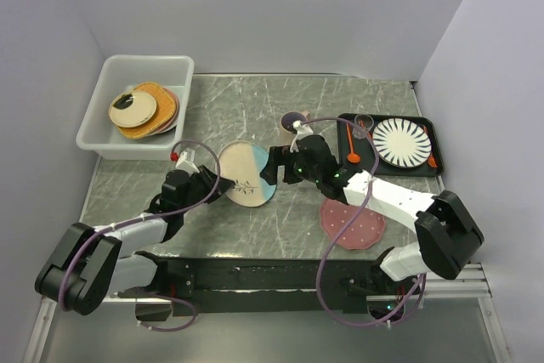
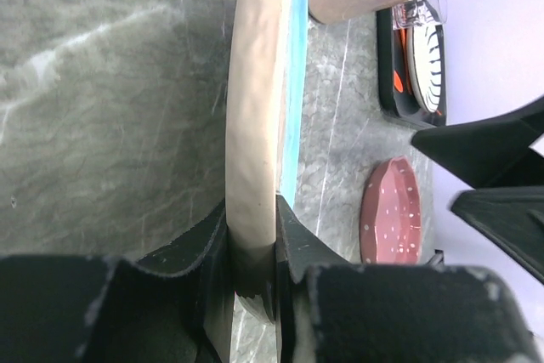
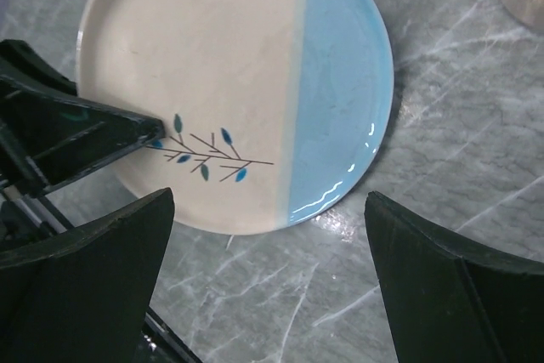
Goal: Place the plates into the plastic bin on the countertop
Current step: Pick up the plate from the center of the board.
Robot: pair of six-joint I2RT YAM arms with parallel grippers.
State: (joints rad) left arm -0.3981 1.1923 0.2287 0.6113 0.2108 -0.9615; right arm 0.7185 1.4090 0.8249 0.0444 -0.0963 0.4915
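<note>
My left gripper (image 1: 214, 178) is shut on the near-left rim of the cream-and-light-blue plate (image 1: 247, 174), holding it in the middle of the countertop (image 1: 255, 108). The left wrist view shows that plate edge-on (image 2: 255, 108) between my fingers. My right gripper (image 1: 280, 165) is open and empty just right of this plate (image 3: 238, 91), not touching it. The plastic bin (image 1: 100, 138) stands at the far left with several plates (image 1: 143, 110) stacked in it. The pink scalloped dotted plate (image 1: 351, 225) lies flat at the near right, also in the left wrist view (image 2: 391, 210).
A flat black tray (image 1: 429, 167) at the far right holds the white plate with black stripes (image 1: 401, 143), a clear glass (image 1: 364, 123) and orange utensils. A beige mug (image 1: 291, 122) stands behind the right gripper. Walls close in on three sides.
</note>
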